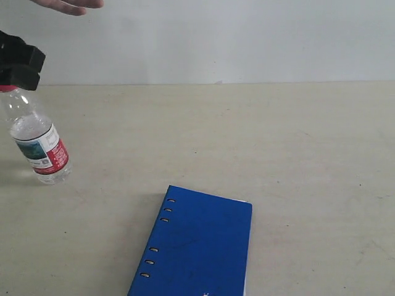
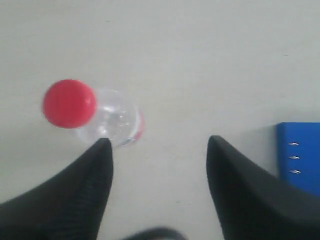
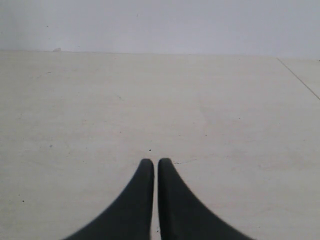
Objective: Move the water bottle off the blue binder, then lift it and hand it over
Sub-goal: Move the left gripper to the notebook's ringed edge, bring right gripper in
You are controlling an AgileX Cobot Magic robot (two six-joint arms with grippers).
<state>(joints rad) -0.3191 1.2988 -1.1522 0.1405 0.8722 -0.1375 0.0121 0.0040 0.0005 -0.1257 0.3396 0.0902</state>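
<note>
The water bottle [image 1: 38, 145] stands on the table at the far left, well apart from the blue binder [image 1: 196, 250], which lies flat near the front edge. Seen from above in the left wrist view, the bottle's red cap [image 2: 68, 103] lies just beyond one fingertip, outside the gap. My left gripper [image 1: 21, 68] hovers over the bottle's top; its fingers are about half open, with the edge of the bottle's clear top between them. The binder's corner [image 2: 300, 155] shows off to one side. My right gripper [image 3: 151, 162] is shut on nothing, well above bare table, and is out of the exterior view.
A person's hand [image 1: 68, 5] reaches in at the top left, above the left gripper. The pale table [image 1: 278, 142] runs back to a white wall.
</note>
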